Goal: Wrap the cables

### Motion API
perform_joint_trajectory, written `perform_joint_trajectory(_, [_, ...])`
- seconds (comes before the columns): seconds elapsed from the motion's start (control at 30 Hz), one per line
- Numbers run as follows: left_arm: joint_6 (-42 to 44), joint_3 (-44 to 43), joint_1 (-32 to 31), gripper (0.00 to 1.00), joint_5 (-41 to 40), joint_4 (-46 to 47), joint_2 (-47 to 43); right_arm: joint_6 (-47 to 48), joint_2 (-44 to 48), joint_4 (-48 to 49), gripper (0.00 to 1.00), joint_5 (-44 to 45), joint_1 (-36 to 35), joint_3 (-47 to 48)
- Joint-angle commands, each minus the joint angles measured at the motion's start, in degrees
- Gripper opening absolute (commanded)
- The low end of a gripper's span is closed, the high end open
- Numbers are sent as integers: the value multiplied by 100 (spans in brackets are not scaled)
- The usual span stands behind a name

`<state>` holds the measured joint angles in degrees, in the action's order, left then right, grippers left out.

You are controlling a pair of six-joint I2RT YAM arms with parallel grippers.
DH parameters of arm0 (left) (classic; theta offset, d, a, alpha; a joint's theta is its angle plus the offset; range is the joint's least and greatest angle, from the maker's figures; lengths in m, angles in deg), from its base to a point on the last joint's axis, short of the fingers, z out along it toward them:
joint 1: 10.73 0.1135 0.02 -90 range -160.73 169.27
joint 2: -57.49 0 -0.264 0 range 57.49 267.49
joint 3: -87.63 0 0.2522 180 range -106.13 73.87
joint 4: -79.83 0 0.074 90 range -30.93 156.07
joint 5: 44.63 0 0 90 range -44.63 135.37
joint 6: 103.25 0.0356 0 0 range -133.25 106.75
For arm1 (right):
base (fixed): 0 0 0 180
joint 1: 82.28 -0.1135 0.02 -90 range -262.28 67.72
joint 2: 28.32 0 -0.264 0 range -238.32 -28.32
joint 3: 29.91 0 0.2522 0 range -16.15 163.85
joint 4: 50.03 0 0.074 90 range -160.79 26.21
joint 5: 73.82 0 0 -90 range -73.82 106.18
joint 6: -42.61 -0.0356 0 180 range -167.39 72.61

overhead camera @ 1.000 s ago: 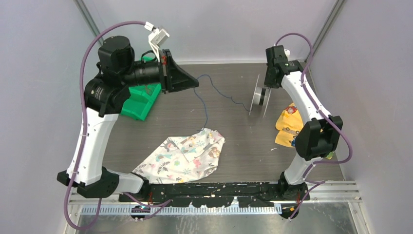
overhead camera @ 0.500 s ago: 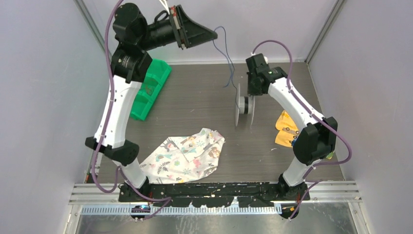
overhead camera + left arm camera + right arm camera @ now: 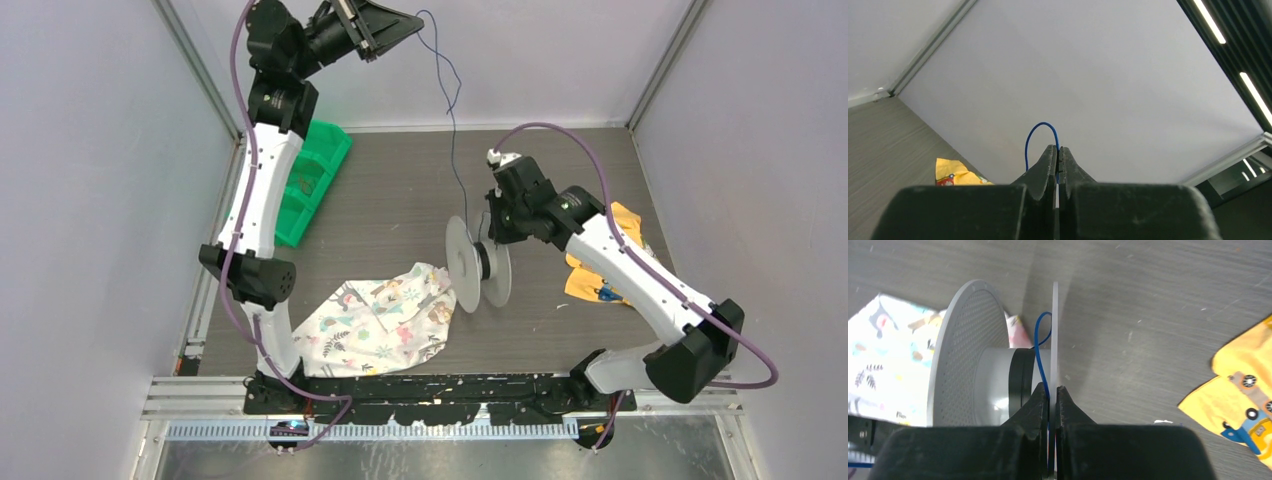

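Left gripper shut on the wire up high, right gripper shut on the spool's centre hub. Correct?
Not the hub. The right gripper is shut on the edge of one disc of the spool, as the right wrist view shows. The rest is right: the left gripper is shut on the wire up high.

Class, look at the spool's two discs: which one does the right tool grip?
The smooth disc nearer the right arm, clamped edge-on in the right tool; the dotted disc beside the patterned cloth stands free.
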<state>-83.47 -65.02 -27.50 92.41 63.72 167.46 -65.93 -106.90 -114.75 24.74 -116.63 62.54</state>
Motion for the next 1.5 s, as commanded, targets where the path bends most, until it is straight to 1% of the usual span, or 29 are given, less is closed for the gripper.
perform_joint_trajectory(0.0, [-496, 137, 79, 0, -34, 941, -55, -33, 550, 221, 1, -520, -255, -290])
perform_joint_trajectory(0.07, [-767, 280, 67, 1, 5, 1283, 2, -71, 688, 245, 1, -754, -269, -387])
perform_joint_trajectory(0.1, [-883, 331, 55, 1, 28, 1424, 25, -88, 776, 305, 1, -1013, -279, -430])
perform_joint_trajectory(0.2, [-893, 410, 39, 1, -8, 1421, 67, -132, 939, 415, 1, -1218, -365, -496])
perform_joint_trajectory(0.37, [-407, 471, 125, 1, -171, 857, 91, -67, 1169, 368, 1, -1269, -514, -583])
perform_joint_trajectory(0.53, [-370, 512, 490, 0, -337, 688, 289, 23, 1479, 79, 1, -1310, -590, -720])
perform_joint_trajectory(0.7, [-205, 569, 725, 1, -377, 392, 551, 80, 1867, -148, 1, -1700, -612, -710])
perform_joint_trajectory(0.87, [110, 1214, 787, 0, -415, 252, 626, 53, 2118, -283, 1, -1911, -608, -353])
perform_joint_trajectory(0.93, [342, 1540, 794, 1, -466, 8, 593, 28, 2186, -307, 1, -1941, -610, -131])
perform_joint_trajectory(1.1, [1166, 2345, 871, 1, -668, -591, 282, -56, 2423, -293, 1, -1424, -601, 483])
perform_joint_trajectory(1.17, [1511, 2677, 913, 1, -816, -885, 103, -61, 2482, -324, 1, -1090, -599, 738])
perform_joint_trajectory(1.3, [1824, 3455, 981, 1, -857, -1019, -210, -186, 2395, -377, 1, -277, -599, 1223])
perform_joint_trajectory(1.47, [2363, 3894, 1016, 1, -1020, -1453, -471, -272, 2326, -257, 1, 227, -604, 1505])
